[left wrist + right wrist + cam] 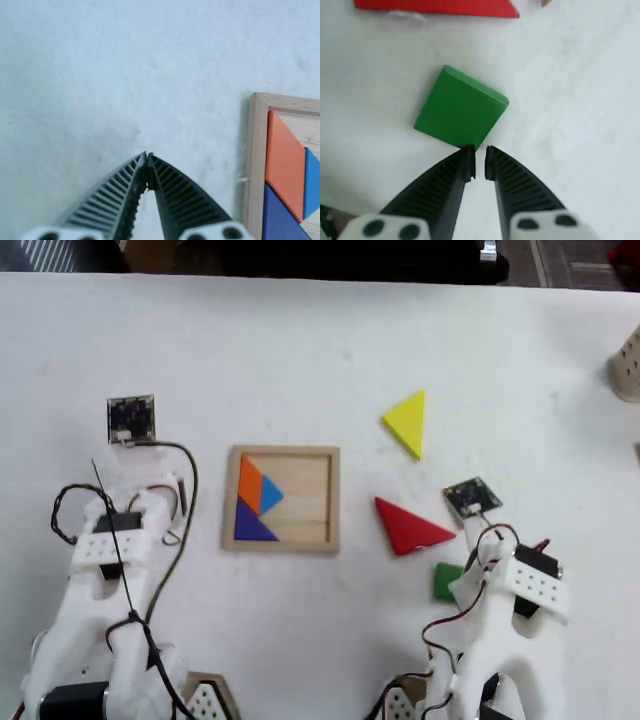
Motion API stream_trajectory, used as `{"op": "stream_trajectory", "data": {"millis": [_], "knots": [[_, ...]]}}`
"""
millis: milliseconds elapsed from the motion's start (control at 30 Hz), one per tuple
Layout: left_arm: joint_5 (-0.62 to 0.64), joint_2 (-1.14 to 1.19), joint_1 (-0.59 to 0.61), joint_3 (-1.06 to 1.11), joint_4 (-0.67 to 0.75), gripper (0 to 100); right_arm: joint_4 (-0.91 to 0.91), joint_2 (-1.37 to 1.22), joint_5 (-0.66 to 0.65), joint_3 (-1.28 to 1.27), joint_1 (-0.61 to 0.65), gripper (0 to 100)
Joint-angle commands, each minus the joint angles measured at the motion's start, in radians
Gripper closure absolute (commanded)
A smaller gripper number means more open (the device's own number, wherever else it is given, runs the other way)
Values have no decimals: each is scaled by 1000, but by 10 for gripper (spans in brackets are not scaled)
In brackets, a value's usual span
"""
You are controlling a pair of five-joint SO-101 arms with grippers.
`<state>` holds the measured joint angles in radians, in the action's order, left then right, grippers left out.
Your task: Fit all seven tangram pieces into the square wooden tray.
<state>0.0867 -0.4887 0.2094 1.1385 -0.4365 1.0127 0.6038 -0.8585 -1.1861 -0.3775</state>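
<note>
1. High view looks down on a white tabletop. The square wooden tray lies flat near the middle, between the two arms.
2. Three pieces lie inside the tray, all crowded toward the side nearest the left arm. An orange piece lies against that wall, and a light blue piece touches it. A dark blue triangle fills the tray corner closest to the left arm.
3. Out on the tabletop, a yellow triangle lies well apart from the tray, beyond its far right corner.
4. A red triangle lies flat near the tray's right side, between the tray and the right arm.
5. A green square sits near the red triangle on the side toward the arms. The right arm partly covers it from above.
6. The left tool hangs over the tabletop just beside the tray's outer rim. Its fingers are pressed together at the tips and have hold of nothing.
7. The right tool has its fingers a narrow gap apart, with nothing between them. The tips sit right at one corner of the green square, and I cannot tell whether they touch it.
8. A beige holed object stands at the right edge of the tabletop, well apart from everything else.
</note>
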Motion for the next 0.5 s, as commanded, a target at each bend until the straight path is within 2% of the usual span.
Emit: {"op": "stream_trajectory", "data": {"millis": [0,167,333,467], "knots": [[-9,-28,8,-8,29,972,-25,1,63,58,38,954],[-9,-28,8,-8,29,972,-12,7,132,104,47,954],[-9,-28,8,-8,29,972,117,10,147,130,61,947],[-9,-28,8,-8,29,972,151,10,235,140,119,851]]}}
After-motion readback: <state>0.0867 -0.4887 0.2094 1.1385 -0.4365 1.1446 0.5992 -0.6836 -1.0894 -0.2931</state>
